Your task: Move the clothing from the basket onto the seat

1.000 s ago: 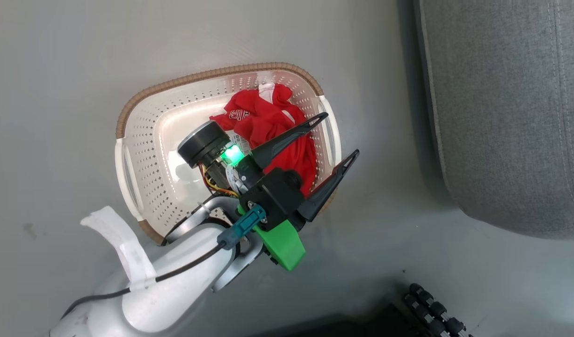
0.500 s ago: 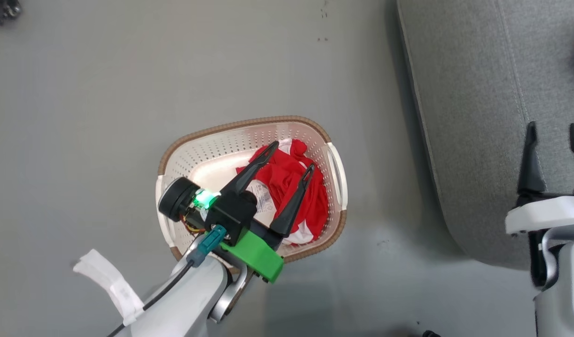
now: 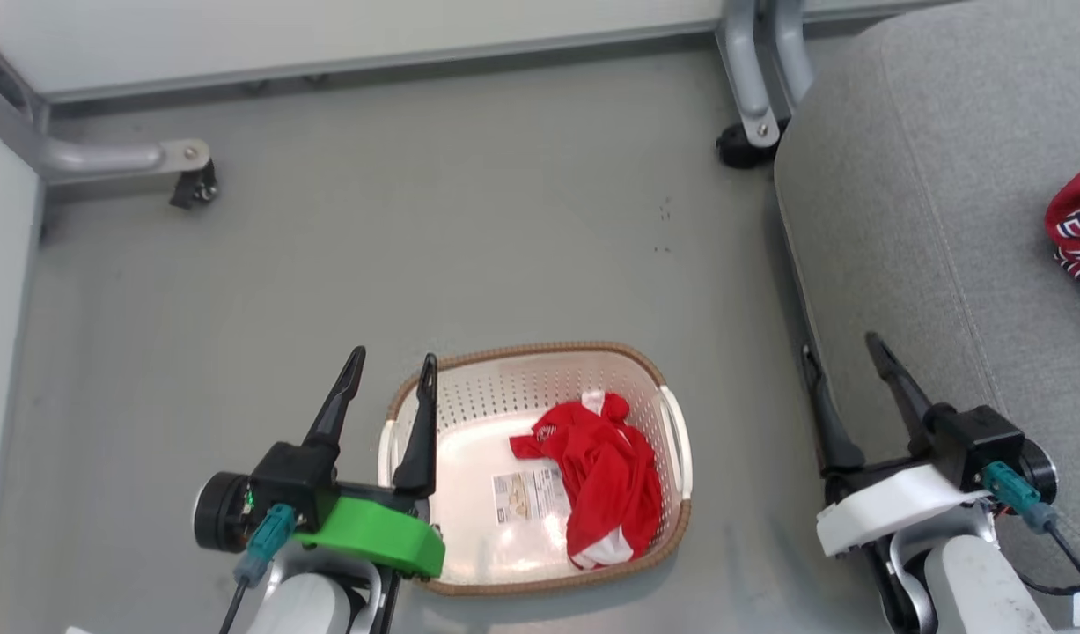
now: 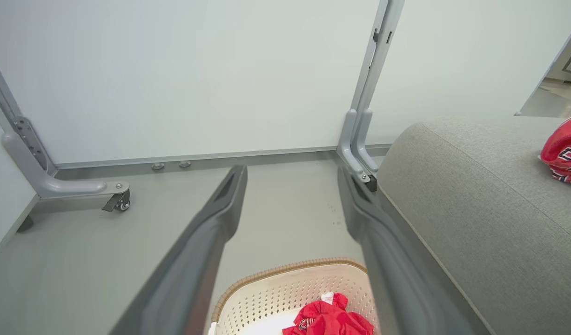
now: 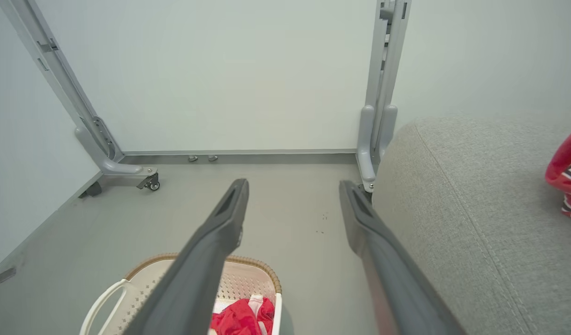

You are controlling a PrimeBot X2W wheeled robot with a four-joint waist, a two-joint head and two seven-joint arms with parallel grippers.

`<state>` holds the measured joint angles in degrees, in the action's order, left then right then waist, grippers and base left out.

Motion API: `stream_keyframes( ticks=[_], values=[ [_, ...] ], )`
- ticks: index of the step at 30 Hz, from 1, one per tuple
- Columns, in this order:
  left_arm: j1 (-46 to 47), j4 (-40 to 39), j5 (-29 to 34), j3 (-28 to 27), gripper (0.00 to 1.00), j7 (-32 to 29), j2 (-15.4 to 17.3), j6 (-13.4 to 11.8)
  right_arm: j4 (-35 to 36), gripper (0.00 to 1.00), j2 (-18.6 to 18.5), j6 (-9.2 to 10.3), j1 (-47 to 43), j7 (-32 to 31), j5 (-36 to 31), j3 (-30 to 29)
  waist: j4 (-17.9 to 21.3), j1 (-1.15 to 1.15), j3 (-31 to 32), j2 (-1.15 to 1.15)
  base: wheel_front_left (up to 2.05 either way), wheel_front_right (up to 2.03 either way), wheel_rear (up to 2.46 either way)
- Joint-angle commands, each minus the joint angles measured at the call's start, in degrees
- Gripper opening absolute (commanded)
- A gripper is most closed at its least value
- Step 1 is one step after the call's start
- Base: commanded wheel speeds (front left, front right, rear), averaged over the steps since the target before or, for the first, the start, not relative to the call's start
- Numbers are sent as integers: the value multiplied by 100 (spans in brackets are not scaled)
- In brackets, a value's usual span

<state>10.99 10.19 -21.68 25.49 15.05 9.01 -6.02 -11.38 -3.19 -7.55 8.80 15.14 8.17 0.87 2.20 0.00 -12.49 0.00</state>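
Note:
The cream basket [image 3: 522, 350] with its brown rim stands on the grey floor, and a red shirt [image 3: 606, 480] lies crumpled in its right half beside a paper label. My left gripper [image 3: 393, 357] is open and empty at the basket's left edge, raised above it. To the basket's right, my right gripper [image 3: 841, 345] is open and empty beside the grey seat [image 3: 944, 220]. A red jersey [image 3: 1076, 233] with white and dark stripes lies on the seat at the far right. The left wrist view shows the shirt [image 4: 332, 321] below my open left gripper [image 4: 292, 171].
Grey partition legs on casters stand at the back left [image 3: 117, 158] and by the seat's far corner [image 3: 751, 88], under white wall panels. Bare grey floor lies between the basket and the wall.
The head camera has pulled back and up. My left gripper has come out of the basket, empty, to its left edge. The shirt stays inside. My right gripper now stands beside the seat.

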Motion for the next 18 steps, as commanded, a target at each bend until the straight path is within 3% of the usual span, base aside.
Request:
stream_keyframes(
  ticks=[1,7,11,18],
  values=[
    [-239,-45,170,-197,100,15,-53,57,74,100,-99,12,-176,1,85,113,-269,0,795,0,0,0,0],
    [-919,-376,644,-1018,100,9,-290,325,416,100,-201,12,-523,1,288,474,-250,0,1206,0,0,0,0],
    [-1310,-613,758,-1406,100,9,-438,670,646,100,-207,12,-744,1,353,385,-218,0,1361,0,0,0,0],
    [-1921,-856,1083,-1904,100,10,-581,876,816,100,-123,11,-1206,1,396,114,-88,0,1634,0,0,0,0]
  ],
)
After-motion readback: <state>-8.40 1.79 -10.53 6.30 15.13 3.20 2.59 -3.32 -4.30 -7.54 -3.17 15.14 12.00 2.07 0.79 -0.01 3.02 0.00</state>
